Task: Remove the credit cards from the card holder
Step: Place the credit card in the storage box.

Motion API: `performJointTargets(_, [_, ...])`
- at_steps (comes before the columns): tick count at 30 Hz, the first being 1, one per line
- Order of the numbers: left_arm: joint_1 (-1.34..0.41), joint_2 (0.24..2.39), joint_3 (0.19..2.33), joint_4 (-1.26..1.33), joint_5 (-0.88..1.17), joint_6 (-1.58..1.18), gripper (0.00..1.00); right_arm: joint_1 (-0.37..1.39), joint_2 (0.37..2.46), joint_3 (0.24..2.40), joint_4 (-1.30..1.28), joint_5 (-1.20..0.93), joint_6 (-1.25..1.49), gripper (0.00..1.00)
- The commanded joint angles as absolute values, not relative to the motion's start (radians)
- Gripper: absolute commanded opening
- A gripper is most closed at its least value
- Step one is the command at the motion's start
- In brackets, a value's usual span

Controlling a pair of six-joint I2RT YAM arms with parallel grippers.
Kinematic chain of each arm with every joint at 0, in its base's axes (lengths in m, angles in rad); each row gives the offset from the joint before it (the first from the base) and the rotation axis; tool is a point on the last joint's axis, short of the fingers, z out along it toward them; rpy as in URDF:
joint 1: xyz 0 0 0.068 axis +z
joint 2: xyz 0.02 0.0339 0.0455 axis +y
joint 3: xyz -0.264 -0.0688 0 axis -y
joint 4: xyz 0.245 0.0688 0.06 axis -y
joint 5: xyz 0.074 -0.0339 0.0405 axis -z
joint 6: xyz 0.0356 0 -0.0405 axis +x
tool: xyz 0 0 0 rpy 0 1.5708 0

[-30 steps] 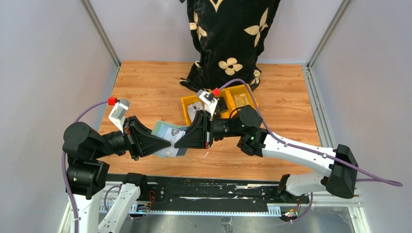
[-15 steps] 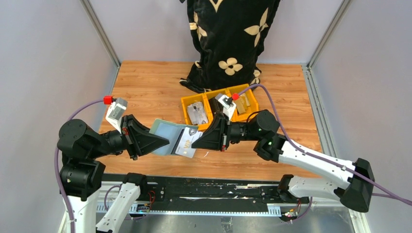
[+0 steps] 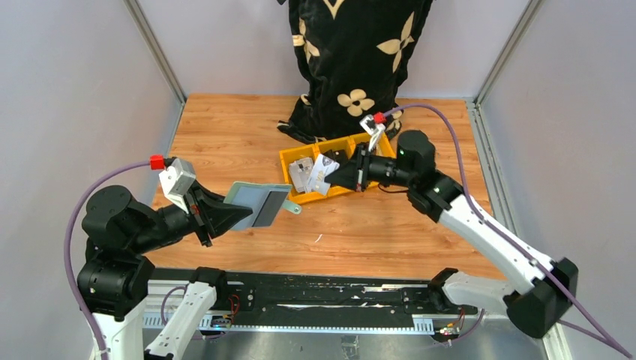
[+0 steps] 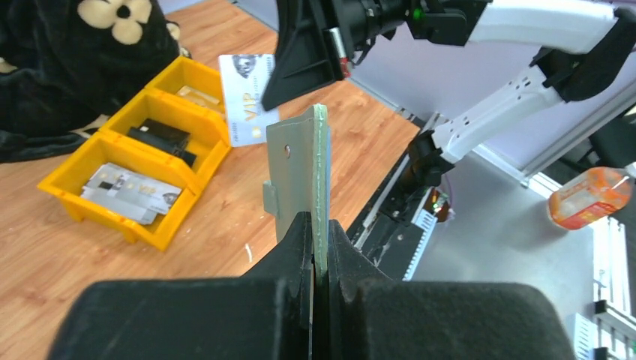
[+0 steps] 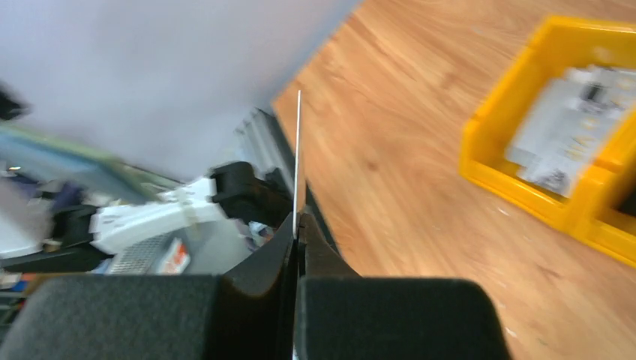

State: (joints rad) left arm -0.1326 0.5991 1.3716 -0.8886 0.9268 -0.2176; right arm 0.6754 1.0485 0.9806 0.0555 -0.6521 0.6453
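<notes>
Credit card [image 3: 321, 174] now out; we see right gripper [image 3: 335, 178] pinching it, seemingly over mid-frame bins [image 3: 285, 171]; left gripper [image 3: 241, 214] clamps card holder [image 3: 259, 204].

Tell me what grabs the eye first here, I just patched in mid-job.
First is the pale teal card holder, held up off the table left of centre and clamped in the left jaws. Opposite it, the right jaws pinch a white credit card in the air over the yellow bins, which already hold cards. A black flower-print cloth drapes over the table's far edge.
</notes>
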Motion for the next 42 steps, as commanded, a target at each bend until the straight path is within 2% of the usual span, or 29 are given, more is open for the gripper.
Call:
performJointTargets(1, [-0.135,0.571,1.371,-0.933,0.889,-0.123,0.00,0.640,1.216,1.117,-0.208,-0.543,0.441,0.00])
performJointTargets(7, [-0.135,0.566,1.324,-0.941,0.967,-0.137,0.00,0.634,1.572,1.357,-0.339,-0.401,0.292,0.00])
performJointTargets(18, [-0.135,0.548,1.284,-0.943,0.975,-0.103,0.00,0.638,2.039,1.725,-0.409,-0.408,0.241,0.00])
performJointTargets(23, [-0.135,0.554,1.292,-0.942,0.985,-0.095,0.00,0.650,2.150,1.811,-0.449,-0.366,0.235,0.00])
performJointTargets(30, [-0.135,0.552,1.293,-0.942,0.991,-0.093,0.00,0.661,2.186,1.821,-0.458,-0.303,0.233,0.01])
performJointTargets(34, [-0.135,0.550,1.296,-0.948,0.992,-0.084,0.00,0.669,2.164,1.822,-0.467,-0.250,0.234,0.11])
performJointTargets(38, [-0.135,0.551,1.310,-0.966,0.997,-0.072,0.00,0.681,2.111,1.825,-0.467,-0.174,0.223,0.32])
performJointTargets(42, [-0.135,0.551,1.326,-0.974,0.999,-0.072,0.00,0.691,2.048,1.830,-0.466,-0.123,0.219,0.40])
